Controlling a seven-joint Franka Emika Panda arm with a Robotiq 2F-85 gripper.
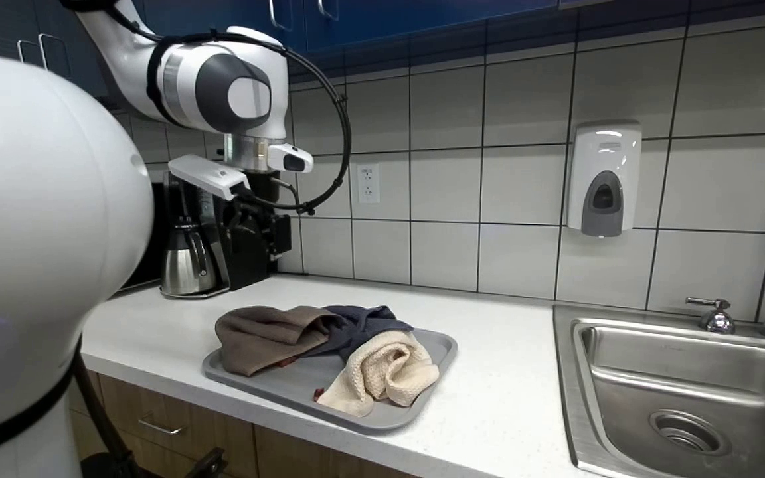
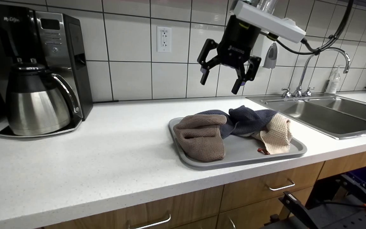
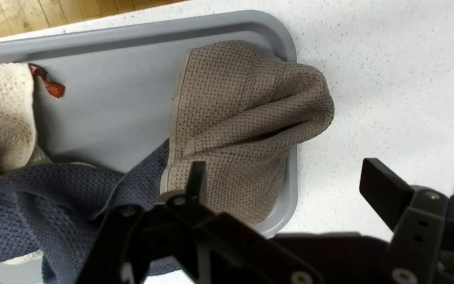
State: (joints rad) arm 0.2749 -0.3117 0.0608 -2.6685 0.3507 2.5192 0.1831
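We see end effector (image 2: 220,82) wide, empty, above desk (image 2: 106,149); tray (image 2: 241,150) likely keeps brown towel (image 2: 202,138), navy towel (image 2: 249,120), cream towel (image 2: 279,135) together.

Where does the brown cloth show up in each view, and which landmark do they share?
In an exterior view: brown cloth, below and left of centre, on the left of the gray tray.
In an exterior view: brown cloth, below and just right of centre, at the tray's left.
Wrist view: brown cloth, around the centre, at the tray's right end.
Shared landmark: the gray tray.
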